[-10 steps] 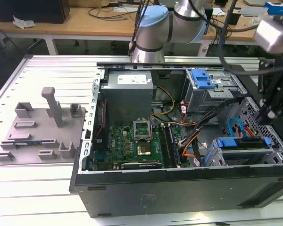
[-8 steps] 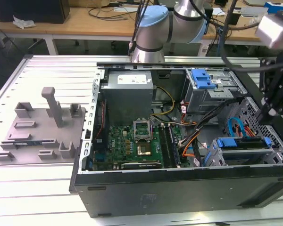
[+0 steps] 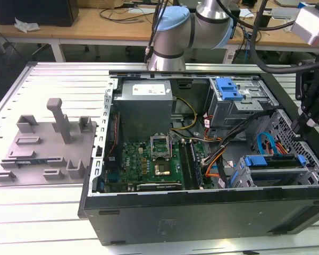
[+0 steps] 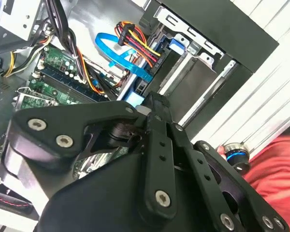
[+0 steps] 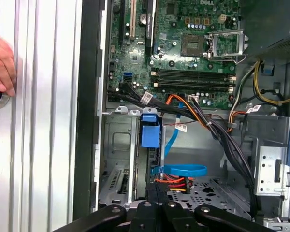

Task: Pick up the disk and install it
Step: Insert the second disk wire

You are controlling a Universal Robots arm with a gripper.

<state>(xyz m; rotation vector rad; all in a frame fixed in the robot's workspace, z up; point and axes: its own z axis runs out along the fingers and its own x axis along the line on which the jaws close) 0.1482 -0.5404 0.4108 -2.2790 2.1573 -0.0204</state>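
The open computer case (image 3: 202, 175) lies on the slatted bench (image 3: 53, 212). Inside it, the disk (image 3: 274, 162) with blue rails sits in the drive cage beside the motherboard (image 3: 149, 162), amid cables (image 3: 218, 159). The gripper (image 3: 308, 114) hangs just above the disk; its jaws are clenched on nothing.

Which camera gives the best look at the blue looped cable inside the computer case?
The second wrist view: the blue looped cable sits large, its curve open. The first wrist view shows it edge-on; the exterior view shows it small.
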